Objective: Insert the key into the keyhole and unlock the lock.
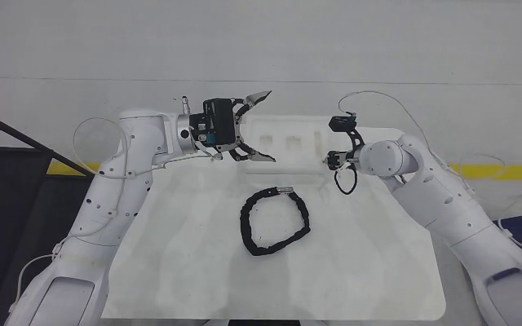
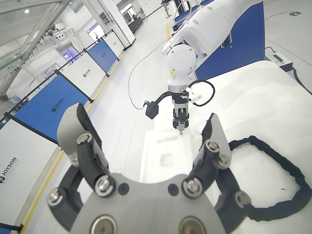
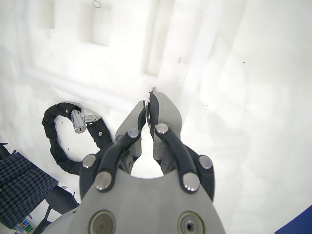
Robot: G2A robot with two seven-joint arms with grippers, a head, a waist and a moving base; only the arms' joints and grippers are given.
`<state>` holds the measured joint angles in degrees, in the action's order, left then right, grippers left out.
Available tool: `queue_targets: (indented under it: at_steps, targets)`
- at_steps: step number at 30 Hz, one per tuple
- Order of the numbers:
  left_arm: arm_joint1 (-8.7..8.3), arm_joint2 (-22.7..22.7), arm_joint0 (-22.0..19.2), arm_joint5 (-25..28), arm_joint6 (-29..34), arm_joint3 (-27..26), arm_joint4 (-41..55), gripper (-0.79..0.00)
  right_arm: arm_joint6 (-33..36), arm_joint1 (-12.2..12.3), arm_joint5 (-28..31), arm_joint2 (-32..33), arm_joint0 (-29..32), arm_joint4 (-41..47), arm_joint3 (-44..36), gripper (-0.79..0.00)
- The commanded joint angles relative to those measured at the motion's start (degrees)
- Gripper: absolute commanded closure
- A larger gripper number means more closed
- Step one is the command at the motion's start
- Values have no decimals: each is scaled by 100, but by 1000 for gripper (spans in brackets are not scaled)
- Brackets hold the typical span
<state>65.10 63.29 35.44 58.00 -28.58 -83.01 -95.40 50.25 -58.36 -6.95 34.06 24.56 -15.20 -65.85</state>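
Step judged: key carry | small metal key [image 3: 147, 113] clamped between right gripper [image 3: 147, 98] jaws | left gripper [image 1: 263, 126] jaws parted, empty | black fabric-sleeved chain lock [image 1: 249, 228] laid at top-view centre | next: alignment with keyhole [image 3: 79, 130] called for

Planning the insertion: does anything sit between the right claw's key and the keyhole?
Nothing visible: only bare white surface lies between the right claw, shut on the key, and the keyhole on the lock.
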Motion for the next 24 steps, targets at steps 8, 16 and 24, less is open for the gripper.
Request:
queue_targets:
  at_steps: [8,16,24]
  targets:
    - [0,0,0,0,0,0,0,-785,231,79,194,358,108,-31,-203,0]
    - [0,0,0,0,0,0,0,-785,324,306,383,1017,408,37,-619,0]
    - [0,0,0,0,0,0,0,-785,489,622,830,2138,1025,784,-1557,0]
